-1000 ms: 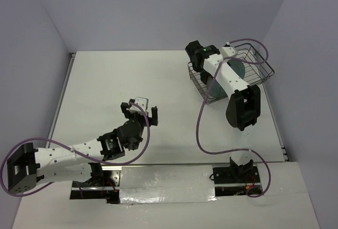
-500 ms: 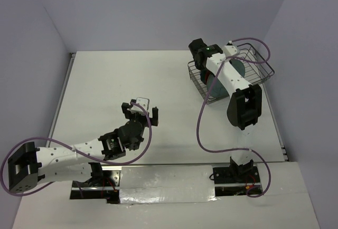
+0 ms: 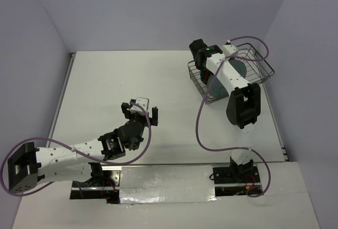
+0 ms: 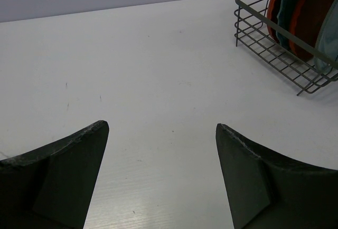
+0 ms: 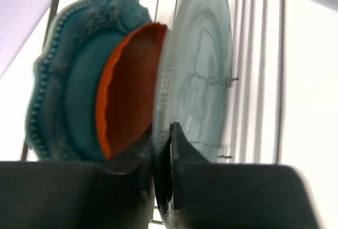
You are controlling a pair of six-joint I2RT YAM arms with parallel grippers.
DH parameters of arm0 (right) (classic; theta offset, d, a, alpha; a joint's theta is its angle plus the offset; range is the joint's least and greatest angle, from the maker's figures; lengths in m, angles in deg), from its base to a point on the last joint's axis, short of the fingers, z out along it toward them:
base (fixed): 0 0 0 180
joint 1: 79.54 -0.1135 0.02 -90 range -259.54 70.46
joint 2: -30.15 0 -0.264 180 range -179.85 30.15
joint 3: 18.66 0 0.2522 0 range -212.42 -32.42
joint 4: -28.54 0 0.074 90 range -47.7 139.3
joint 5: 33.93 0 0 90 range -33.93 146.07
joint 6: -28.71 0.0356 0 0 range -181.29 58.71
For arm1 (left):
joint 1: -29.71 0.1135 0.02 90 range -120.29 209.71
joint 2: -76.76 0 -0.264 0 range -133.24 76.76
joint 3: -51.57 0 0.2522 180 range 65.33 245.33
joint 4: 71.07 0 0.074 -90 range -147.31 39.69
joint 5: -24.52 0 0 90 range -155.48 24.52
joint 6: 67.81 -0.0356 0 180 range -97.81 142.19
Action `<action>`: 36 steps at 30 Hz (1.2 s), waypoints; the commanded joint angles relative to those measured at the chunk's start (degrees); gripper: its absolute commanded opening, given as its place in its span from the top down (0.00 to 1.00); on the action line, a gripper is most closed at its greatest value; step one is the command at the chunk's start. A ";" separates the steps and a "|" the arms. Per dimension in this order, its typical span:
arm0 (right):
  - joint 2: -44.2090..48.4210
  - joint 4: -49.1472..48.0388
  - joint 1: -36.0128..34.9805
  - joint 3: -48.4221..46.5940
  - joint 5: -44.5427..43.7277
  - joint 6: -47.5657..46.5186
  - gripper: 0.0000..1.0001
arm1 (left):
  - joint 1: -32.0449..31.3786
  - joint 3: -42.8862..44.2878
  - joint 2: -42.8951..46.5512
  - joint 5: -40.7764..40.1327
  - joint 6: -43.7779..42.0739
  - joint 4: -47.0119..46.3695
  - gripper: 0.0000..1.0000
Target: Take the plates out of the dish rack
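The dish rack [image 3: 265, 74] stands at the table's far right with plates on edge inside. In the right wrist view a pale grey-green plate [image 5: 203, 81] stands in front of a red-orange plate [image 5: 129, 81] and a scalloped teal plate [image 5: 68, 81]. My right gripper [image 5: 162, 150] reaches down into the rack and is shut on the pale plate's rim, one finger on each face. My left gripper [image 3: 140, 112] hovers open over bare table [image 4: 158, 70] near the middle, nothing between its fingers. From the left wrist view the rack [image 4: 264, 44] and its plates [image 4: 311, 12] show at the upper right.
The rack's wire wall [image 5: 264, 55] runs close behind the pale plate. A purple cable [image 3: 199, 129] loops from the right arm down across the table. Grey walls close in the table at the back and both sides.
My right gripper's jaws have closed onto the pale plate's rim after a small shift over the rack. The left arm has not moved.
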 commanded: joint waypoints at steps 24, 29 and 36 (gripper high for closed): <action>10.31 -13.10 0.41 0.27 -0.58 -15.36 1.00 | -0.20 1.92 0.27 -1.28 0.23 -2.13 0.05; 11.36 -13.63 0.41 -0.88 0.12 -17.56 1.00 | -0.20 1.57 0.71 -1.10 0.23 -2.31 0.05; 14.26 -12.93 0.41 -2.28 2.15 -19.24 1.00 | -0.20 1.74 0.45 -1.28 0.40 -2.13 0.05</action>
